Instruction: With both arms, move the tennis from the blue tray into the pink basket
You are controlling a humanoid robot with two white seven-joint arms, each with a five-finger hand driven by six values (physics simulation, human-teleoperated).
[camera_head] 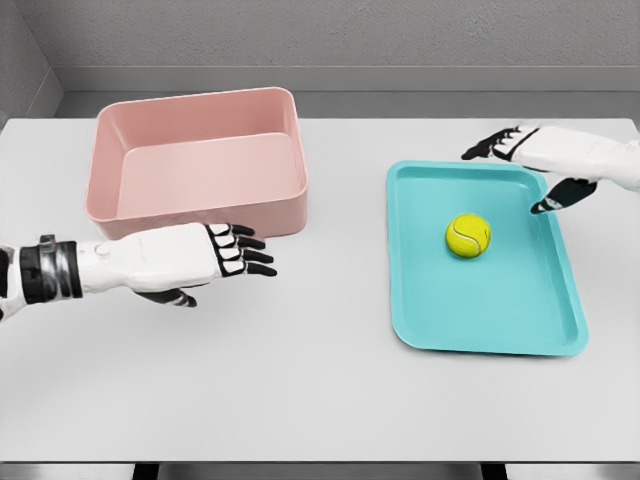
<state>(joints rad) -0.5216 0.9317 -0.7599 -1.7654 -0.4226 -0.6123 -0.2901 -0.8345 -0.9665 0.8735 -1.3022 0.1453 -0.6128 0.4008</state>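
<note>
A yellow tennis ball [468,235] lies in the middle of the blue tray [530,330] on the right side of the table. The pink basket [200,205] stands at the back left, with nothing visible inside. My left hand [240,255] hovers in front of the basket, fingers stretched out toward the right, holding nothing. My right hand [520,165] hangs over the tray's far right corner, fingers spread and thumb pointing down, above and to the right of the ball without touching it.
The white table [300,380] carries only the basket and the tray. A gap of bare tabletop separates them. A grey wall runs behind the table's far edge.
</note>
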